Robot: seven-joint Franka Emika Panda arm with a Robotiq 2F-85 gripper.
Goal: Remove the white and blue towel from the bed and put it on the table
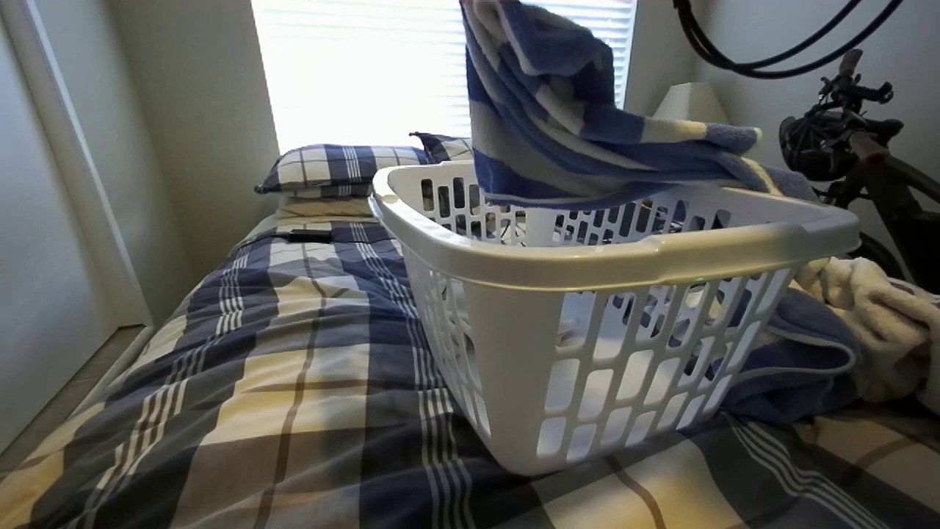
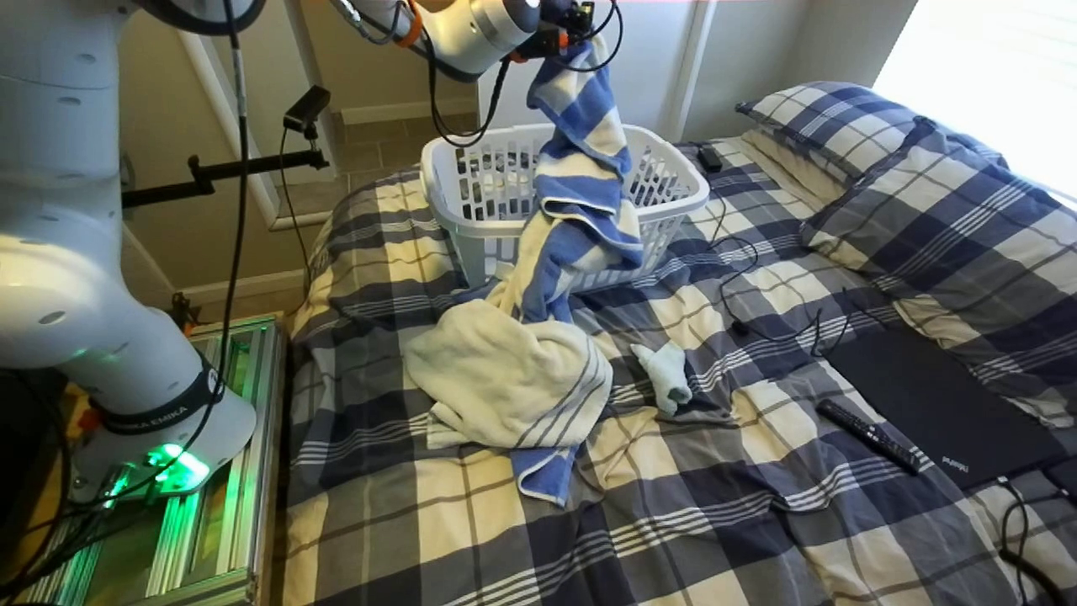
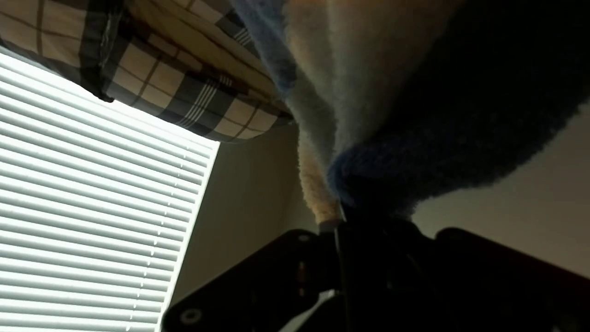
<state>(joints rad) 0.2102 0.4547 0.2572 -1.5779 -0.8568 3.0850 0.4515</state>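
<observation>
Clearly, your end effector (image 3: pixel 339 226) has the towel (image 3: pixel 364 83): in the wrist view it is pinched nearly closed, with only a bunched fold of blue and white between its tips. From that grip the towel hangs below, its long axis running steeply down and then slanting off towards the bed (image 2: pixel 673 539). In both exterior views it passes above the basket (image 1: pixel 639 261) and across the rim; whether it rests on that rim or just clears it, you can't tell. Its lower end goes under a cream cloth (image 2: pixel 505 370) on the bed, and the blue corner (image 2: pixel 547 475) poking out at the cloth's side away from the basket is probably the same towel's.

That line, grip to cloth, is what your coming move turns on. You look to be at the release step, but the tail is not yet free: it would be best to go higher first and draw it out from beneath the cloth, since a sideways pull could bring the cloth along or drag the basket. The basket below looks to be the goal, so you need not swing across.
</observation>
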